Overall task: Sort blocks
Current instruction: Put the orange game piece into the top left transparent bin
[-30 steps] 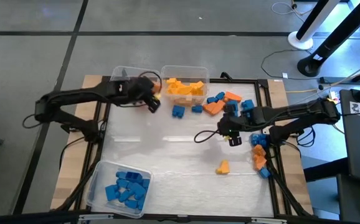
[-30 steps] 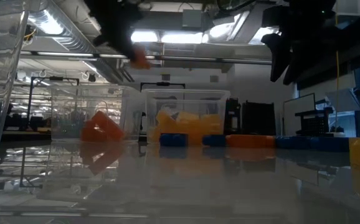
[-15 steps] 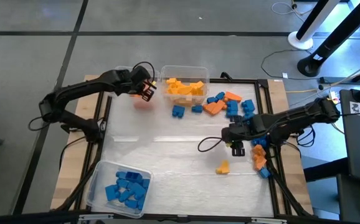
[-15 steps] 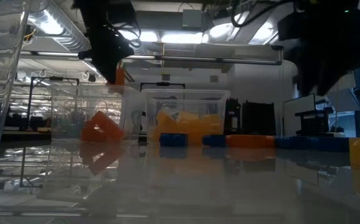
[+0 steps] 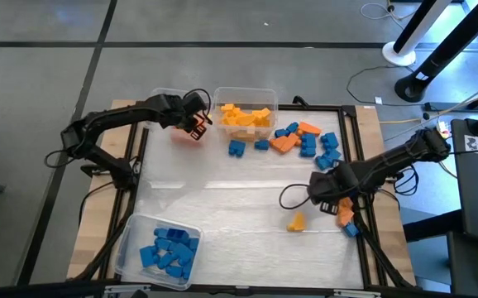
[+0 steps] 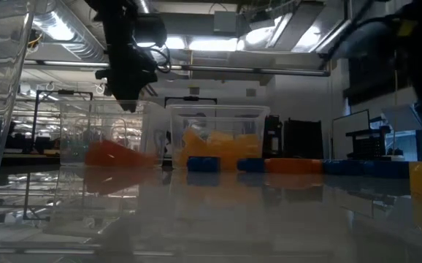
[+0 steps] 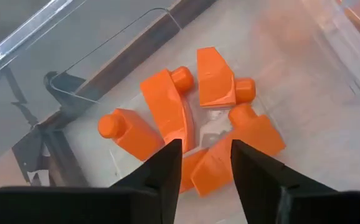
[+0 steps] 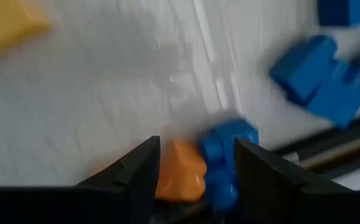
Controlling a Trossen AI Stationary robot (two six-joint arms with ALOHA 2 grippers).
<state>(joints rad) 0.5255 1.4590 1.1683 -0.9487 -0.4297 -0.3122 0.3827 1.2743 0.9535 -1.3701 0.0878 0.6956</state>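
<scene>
Left gripper [image 5: 196, 124] is over the clear bin [image 5: 158, 98] at the table's far left; fingers [image 7: 167, 163] parted, nothing between them, orange blocks [image 7: 195, 124] lying loose below. Right gripper [image 5: 322, 197] is moving above the right edge cluster, jaws apart over an orange block [image 8: 179, 171] and a blue block [image 8: 223, 158], nothing between them yet.

Remaining blocks: mixed pile [image 5: 301, 141] near the yellow bin [image 5: 244, 117], a lone yellow block [image 5: 295, 222] mid-table, blue bin [image 5: 166, 247] near left.

Handling guess: light, rigid, slick plastic. Pinch across flat sides, not studs; touching neighbours may come up together.

No readable labels or writing.
</scene>
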